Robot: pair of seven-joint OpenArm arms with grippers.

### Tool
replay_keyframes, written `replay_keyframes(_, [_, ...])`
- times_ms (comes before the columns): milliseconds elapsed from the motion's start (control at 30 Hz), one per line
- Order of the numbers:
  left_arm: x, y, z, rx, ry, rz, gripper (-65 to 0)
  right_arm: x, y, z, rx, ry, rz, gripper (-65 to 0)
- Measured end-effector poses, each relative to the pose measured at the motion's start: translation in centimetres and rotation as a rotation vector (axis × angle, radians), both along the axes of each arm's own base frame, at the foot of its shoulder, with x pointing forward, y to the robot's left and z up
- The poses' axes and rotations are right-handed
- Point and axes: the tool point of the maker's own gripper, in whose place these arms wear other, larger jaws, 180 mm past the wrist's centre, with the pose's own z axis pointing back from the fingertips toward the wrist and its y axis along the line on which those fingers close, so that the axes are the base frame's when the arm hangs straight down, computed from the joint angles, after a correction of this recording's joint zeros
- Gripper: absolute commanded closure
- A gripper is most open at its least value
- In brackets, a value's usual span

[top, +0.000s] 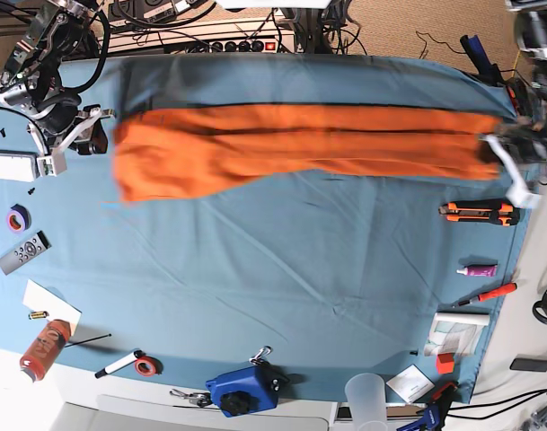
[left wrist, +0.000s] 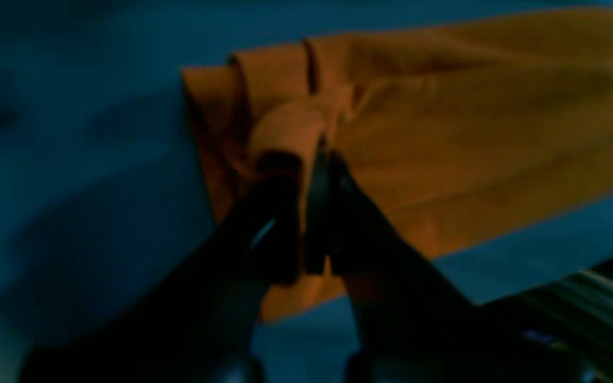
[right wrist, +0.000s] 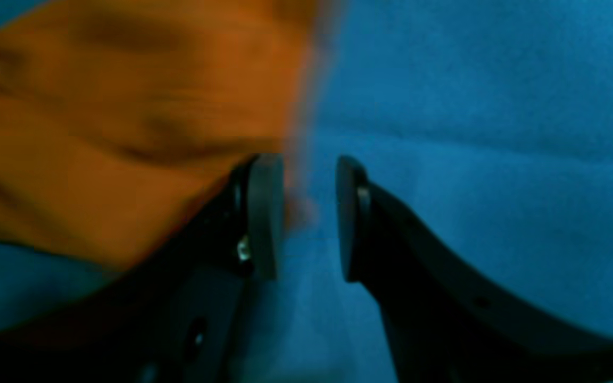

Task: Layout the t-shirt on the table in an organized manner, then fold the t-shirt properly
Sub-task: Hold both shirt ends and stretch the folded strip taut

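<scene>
front edge: blue tool (top: 242,392) with a carabiner, a clear cup (top: 366,395), a black-capped marker (top: 122,364) and an orange bottle (top: 41,348) sit along the near rim of the table (top: 282,287)

right side clutter: orange utility knife (top: 477,212), a small purple tube (top: 479,269) and a red pen (top: 489,294), the last two lying well apart from the shirt

left side clutter: a remote (top: 23,252) and a roll of purple tape (top: 18,217), near the arm on that side of the base view

middle: just bare, slightly wrinkly blue cloth

shirt (top: 291,148): stretched out in a long orange band across the far half of the table, running nearly edge to edge, one end blurry

left gripper (left wrist: 314,159): jaws pinched tight on a bunched fold at the shirt's end, orange fabric squeezed up between the black fingers (left wrist: 280,213); in the base view that's the right-hand end of the band

right gripper (right wrist: 309,213): jaws about halfway apart, blue cloth showing in the gap, shirt edge just beside the one pad (right wrist: 264,213); too smeared to say if it's actually touching

far edge: cables and a power strip (top: 246,45) behind the table
</scene>
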Motion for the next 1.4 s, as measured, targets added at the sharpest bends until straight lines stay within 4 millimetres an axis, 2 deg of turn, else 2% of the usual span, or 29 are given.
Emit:
replay_keyframes(67, [0.5, 1.6, 1.3, 0.004, -0.038, 0.037, 0.0, 0.6, 0.0, 0.4, 0.0, -0.017, 0.0, -17.5])
replay_keyframes(133, [0.9, 1.4, 2.3, -0.047, -0.077, 0.047, 0.0, 1.0, 0.0, 0.7, 0.0, -0.029, 0.0, -17.5])
replay_keyframes(300, [-0.4, -2.2, 1.7, -0.158, -0.044, -0.08, 0.0, 2.0, 0.0, 1.5, 0.0, -0.061, 0.0, -17.5])
replay_keyframes(367, [-0.4, -3.1, 1.3, -0.172, -0.043, -0.08, 0.0, 2.3, 0.0, 1.6, 0.001, -0.069, 0.0, -17.5])
replay_keyframes(567, [-0.6, -0.7, -0.3, -0.041, 0.007, 0.003, 0.0, 2.0, -0.2, 1.4, -0.013, -0.053, -0.003, -17.5])
replay_keyframes(600, [-0.5, -0.3, -0.4, -0.017, 0.002, 0.008, -2.9, 2.0, -0.2, 1.4, -0.013, -0.052, -0.003, -17.5])
replay_keyframes(700, [-0.5, 0.6, -0.6, 0.037, 0.004, 0.015, -16.9, 2.0, -0.2, 1.4, -0.013, -0.052, -0.003, -17.5])
replay_keyframes(767, [-0.4, 1.0, -0.7, 0.062, -0.006, 0.021, -22.3, 2.0, -0.2, 1.4, -0.013, -0.053, -0.003, -17.5])
replay_keyframes(1000, [-0.4, 2.2, -1.0, 0.133, -0.002, 0.029, -23.1, 2.0, -0.2, 1.4, -0.013, -0.052, -0.003, -17.5])
replay_keyframes(1200, [-0.8, 2.8, -2.2, 0.074, 0.01, 0.107, -23.1, 2.0, -0.2, 1.4, -0.013, -0.052, -0.003, -17.5])
replay_keyframes(1400, [-1.0, 2.8, -2.6, 0.019, 0.018, 0.134, -23.1, 2.0, -0.2, 1.3, -0.014, -0.047, -0.003, -17.5])
